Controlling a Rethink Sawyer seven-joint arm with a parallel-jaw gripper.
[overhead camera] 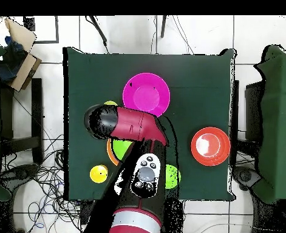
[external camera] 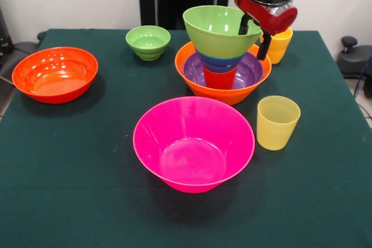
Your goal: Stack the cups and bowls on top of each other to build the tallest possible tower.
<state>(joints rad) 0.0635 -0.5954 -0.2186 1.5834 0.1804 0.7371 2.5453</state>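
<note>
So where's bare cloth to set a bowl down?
Free: the near strip in front of the pink bowl, and between it and the red-orange bowl. Crowded: around the tower, with the hand and both yellow cups close.

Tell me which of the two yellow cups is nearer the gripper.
The paler yellow cup, beside the pink bowl. The deeper yellow cup stands apart, at the back.

Seven bowls (external camera: 193, 143), three cups (external camera: 278, 122), five pieces stacked in one tower (external camera: 222, 56).
</note>
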